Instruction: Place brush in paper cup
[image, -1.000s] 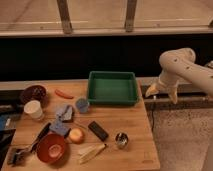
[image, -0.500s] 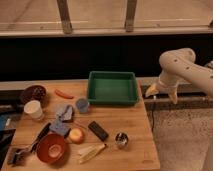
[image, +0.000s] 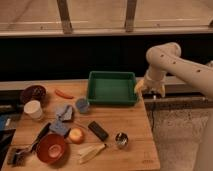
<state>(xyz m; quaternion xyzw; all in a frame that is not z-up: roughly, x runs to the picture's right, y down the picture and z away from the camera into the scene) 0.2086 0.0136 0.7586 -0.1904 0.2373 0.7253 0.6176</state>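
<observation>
Gripper (image: 151, 91) hangs wide and empty beside the green tray (image: 112, 101). Brush (image: 34, 143) lies far to its left by the red bowl (image: 61, 145), paper cup (image: 33, 109) just beyond. Best approach: descend across the handle's middle.

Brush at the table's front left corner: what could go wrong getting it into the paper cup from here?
1. The slim black-handled brush lies right beside the red-orange bowl, so a grasp may bump the bowl.
2. The open gripper hangs past the wooden table on its right, by the green plastic tray; the reach across would probably pass over clutter.
3. The small off-white paper cup looks light and could tip when the long brush goes in.
</observation>
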